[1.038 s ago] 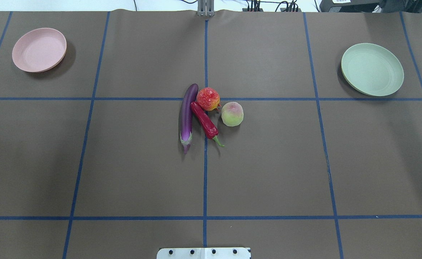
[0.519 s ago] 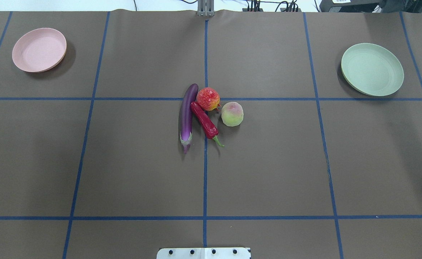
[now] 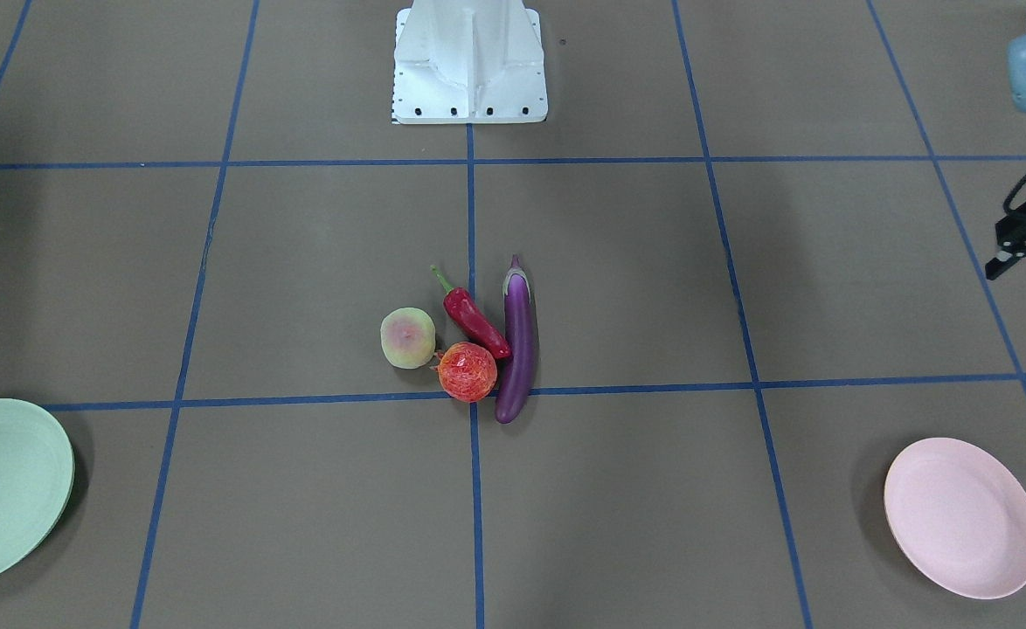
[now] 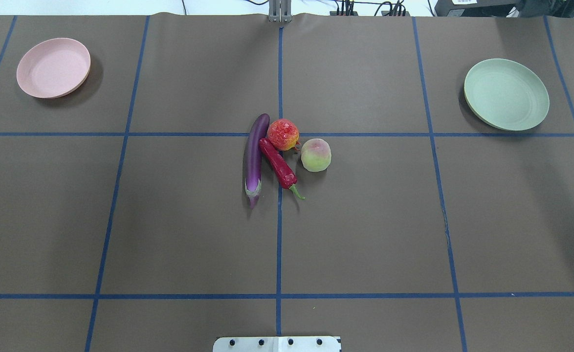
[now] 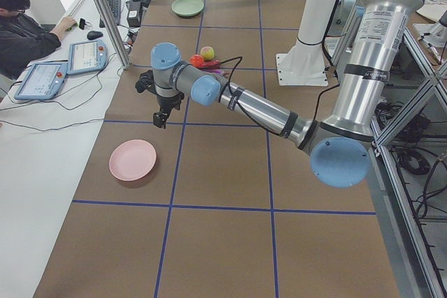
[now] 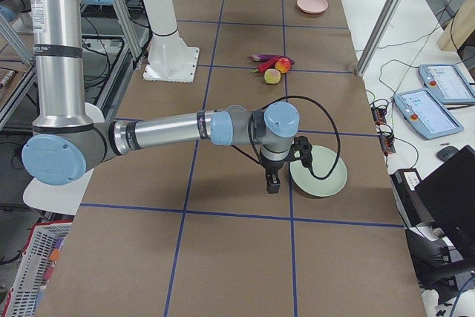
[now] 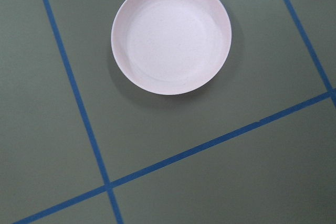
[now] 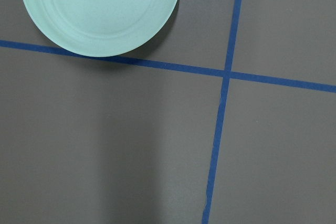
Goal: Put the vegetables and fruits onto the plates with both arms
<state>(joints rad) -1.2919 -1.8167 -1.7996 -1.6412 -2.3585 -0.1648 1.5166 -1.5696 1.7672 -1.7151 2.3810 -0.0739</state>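
The purple eggplant (image 4: 254, 156), the red chili pepper (image 4: 277, 166), the red-orange fruit (image 4: 283, 134) and the peach (image 4: 316, 155) lie bunched at the table's middle. The pink plate (image 4: 53, 67) is far left and holds nothing; it shows in the left wrist view (image 7: 171, 36). The green plate (image 4: 506, 94) is far right and holds nothing; it shows in the right wrist view (image 8: 100, 9). My left gripper (image 5: 160, 118) hovers beside the pink plate; I cannot tell its state. My right gripper (image 6: 272, 182) hovers beside the green plate (image 6: 319, 172); I cannot tell its state.
The white robot base (image 3: 469, 70) stands at the table's near edge. Blue tape lines grid the brown table. An operator (image 5: 21, 33) sits past the far edge with tablets (image 6: 438, 83). A metal post (image 6: 382, 27) stands at that edge.
A black bit of the left gripper has come into the overhead view at its left edge, beside the pink plate. The produce and plates have not moved.
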